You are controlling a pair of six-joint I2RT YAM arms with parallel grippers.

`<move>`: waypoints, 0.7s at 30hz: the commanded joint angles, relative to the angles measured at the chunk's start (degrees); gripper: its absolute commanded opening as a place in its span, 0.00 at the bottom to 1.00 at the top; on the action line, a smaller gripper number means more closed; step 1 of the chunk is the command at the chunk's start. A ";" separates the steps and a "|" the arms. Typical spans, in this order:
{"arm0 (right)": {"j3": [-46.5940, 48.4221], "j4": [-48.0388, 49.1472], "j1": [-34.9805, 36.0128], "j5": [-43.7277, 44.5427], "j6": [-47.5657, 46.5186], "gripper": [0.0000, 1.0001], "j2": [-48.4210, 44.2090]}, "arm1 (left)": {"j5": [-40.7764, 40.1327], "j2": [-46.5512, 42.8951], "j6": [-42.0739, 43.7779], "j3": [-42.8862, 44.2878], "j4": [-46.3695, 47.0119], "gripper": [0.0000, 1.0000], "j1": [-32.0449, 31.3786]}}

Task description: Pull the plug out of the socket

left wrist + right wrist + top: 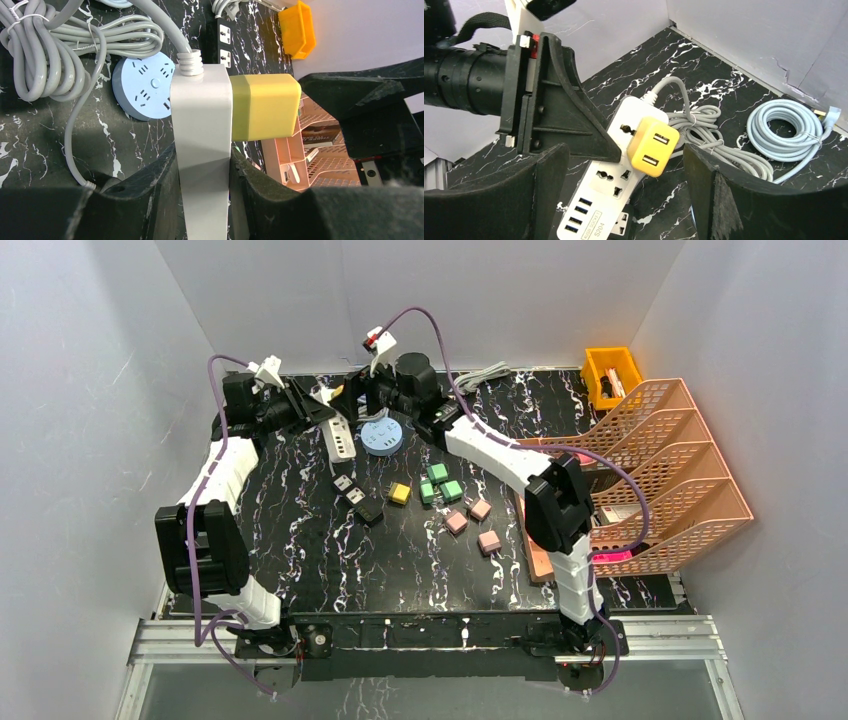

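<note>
A white socket strip (202,130) stands clamped between the black fingers of my left gripper (202,156), which is shut on its sides. A yellow plug (265,107) with two USB ports sits in the strip's end outlet, near the grey cord. In the right wrist view the yellow plug (652,146) lies between and just beyond the wide-spread fingers of my right gripper (624,165), which is open and touches nothing. From above, the left gripper (310,408) and right gripper (365,390) meet over the strip (343,440) at the back of the table.
A round blue socket (382,437) lies beside the strip. Grey cord coils (50,50) and a pale blue cable coil (789,130) sit behind. Black adapters (357,498), a yellow, green and pink blocks (440,485) lie mid-table. An orange bin (610,375) and pink stacked trays (660,475) stand right.
</note>
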 commanded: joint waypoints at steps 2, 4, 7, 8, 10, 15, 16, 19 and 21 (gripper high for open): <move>6.69 -3.05 -0.32 -2.07 1.41 0.88 4.05 | 1.71 -3.78 1.28 3.62 2.06 0.00 -0.32; 8.80 -3.73 -0.32 -2.39 1.99 0.85 6.11 | 1.98 -3.70 1.34 3.63 2.08 0.00 -0.37; 14.53 -7.36 -0.34 -3.25 2.26 0.82 9.94 | 1.87 -3.92 1.36 3.63 2.06 0.00 -0.37; 16.07 -8.21 -0.32 -3.88 2.15 0.74 10.87 | 1.77 -4.09 1.42 3.63 2.06 0.00 -0.39; 17.66 -8.61 -0.41 -4.56 2.23 0.07 12.04 | 1.72 -4.15 1.53 3.58 2.08 0.00 -0.33; 12.89 -4.09 -0.45 -4.21 1.32 0.00 9.47 | 1.41 -3.75 1.71 3.76 1.66 0.00 -0.32; 12.06 -3.63 -0.42 -3.85 0.96 0.00 8.91 | 1.42 -3.56 1.69 3.84 1.62 0.00 -0.37; 10.70 -4.51 1.15 2.30 -4.17 0.00 7.01 | 1.33 -3.01 1.58 3.98 1.60 0.00 -0.33; 4.66 1.45 8.83 23.77 -21.82 0.00 3.77 | 0.89 -2.50 1.63 4.25 1.10 0.00 -0.37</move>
